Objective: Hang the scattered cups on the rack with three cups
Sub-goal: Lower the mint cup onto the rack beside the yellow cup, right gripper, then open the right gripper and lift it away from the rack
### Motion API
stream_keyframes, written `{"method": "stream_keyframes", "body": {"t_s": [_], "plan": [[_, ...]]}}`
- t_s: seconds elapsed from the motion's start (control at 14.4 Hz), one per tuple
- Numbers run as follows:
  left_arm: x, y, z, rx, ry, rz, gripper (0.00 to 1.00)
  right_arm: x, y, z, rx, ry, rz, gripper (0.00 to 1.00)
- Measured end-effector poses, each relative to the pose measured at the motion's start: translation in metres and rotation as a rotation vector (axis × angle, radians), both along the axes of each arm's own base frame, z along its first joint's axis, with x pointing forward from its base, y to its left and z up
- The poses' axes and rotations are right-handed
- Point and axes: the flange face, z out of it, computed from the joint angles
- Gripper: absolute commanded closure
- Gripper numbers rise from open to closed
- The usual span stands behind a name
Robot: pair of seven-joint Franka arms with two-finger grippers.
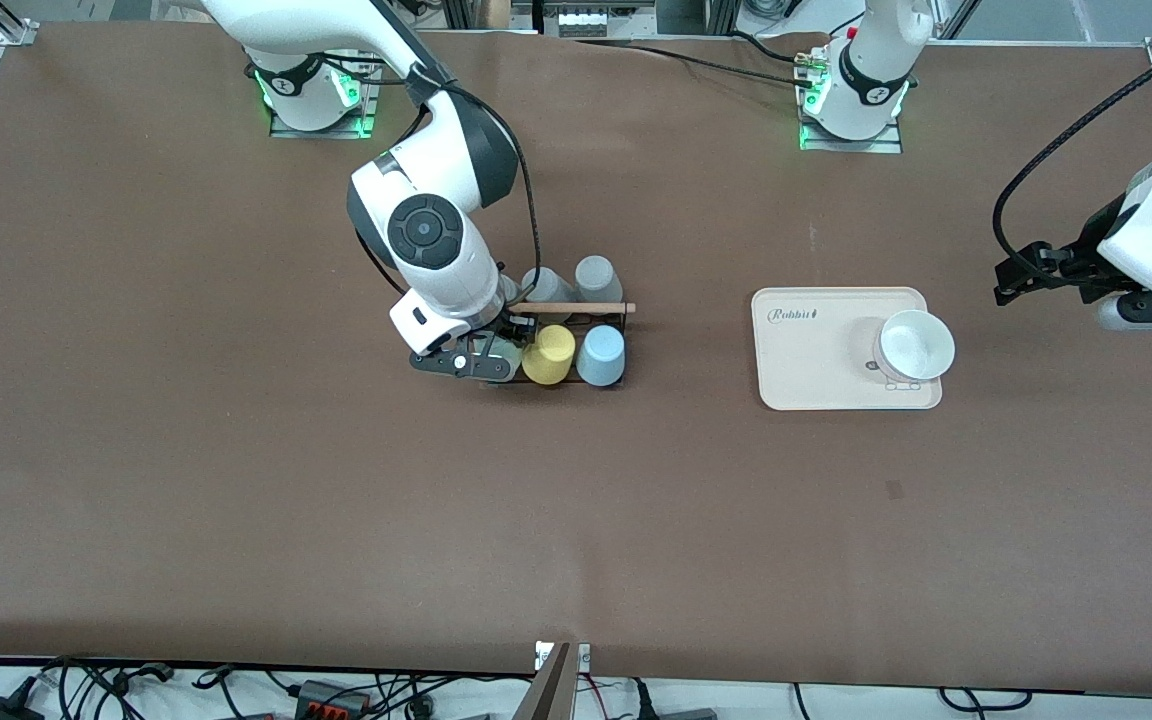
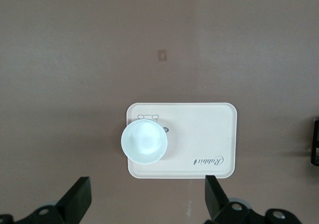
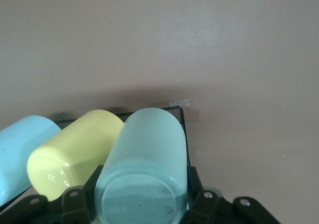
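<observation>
Cups fill the row of the rack (image 1: pixel 604 322) nearer the front camera: I see the light blue cup (image 1: pixel 601 356) at the end toward the left arm, the yellow cup (image 1: pixel 548 355) beside it, and the sage-green cup (image 1: pixel 506 351) at the end toward the right arm, mostly hidden under the right gripper (image 1: pixel 494 352). In my right wrist view the sage-green cup (image 3: pixel 145 170) sits bottom-up between the jaws, which are clenched on its sides, with the yellow cup (image 3: pixel 75 152) just beside it and the light blue cup (image 3: pixel 21 152) next along. Three grey cups (image 1: pixel 578 281) hang in the row farther from the front camera, and the wooden rod (image 1: pixel 576 307) crosses the top between the two rows.

My left gripper (image 1: pixel 1056 275) waits over the bare brown surface (image 1: pixel 236 480) at the left arm's end, jaws released and spread wide in its wrist view. Below it I see the cream tray (image 2: pixel 209 134) carrying a white bowl (image 2: pixel 143 142); from the front the tray (image 1: pixel 806 360) lies well apart from the rack, the bowl (image 1: pixel 916 346) on its end toward the left arm.
</observation>
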Motion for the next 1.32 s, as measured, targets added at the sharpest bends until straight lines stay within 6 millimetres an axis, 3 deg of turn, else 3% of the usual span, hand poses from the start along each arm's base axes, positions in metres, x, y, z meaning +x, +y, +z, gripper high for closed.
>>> {"method": "stream_keyframes", "body": {"t_s": [0.35,0.56,0.62,0.76,1.32], "plan": [[-0.001,0.002,0.0,0.0,0.008,0.003,0.0,-0.005,-0.003,-0.021,-0.001,-0.003,0.0,0.84],[-0.002,0.0,0.002,0.0,0.006,-0.001,0.0,-0.005,-0.003,-0.033,-0.002,-0.001,0.0,0.77],[-0.003,-0.001,0.004,0.0,0.004,-0.003,0.0,-0.005,-0.003,-0.035,-0.002,-0.001,0.0,0.63],[-0.005,-0.002,0.008,0.0,-0.003,-0.006,0.0,-0.005,-0.003,-0.038,-0.003,0.001,0.0,0.0],[-0.006,-0.01,0.011,-0.001,-0.008,-0.019,0.0,-0.001,-0.004,-0.032,0.006,-0.013,-0.005,0.0]]}}
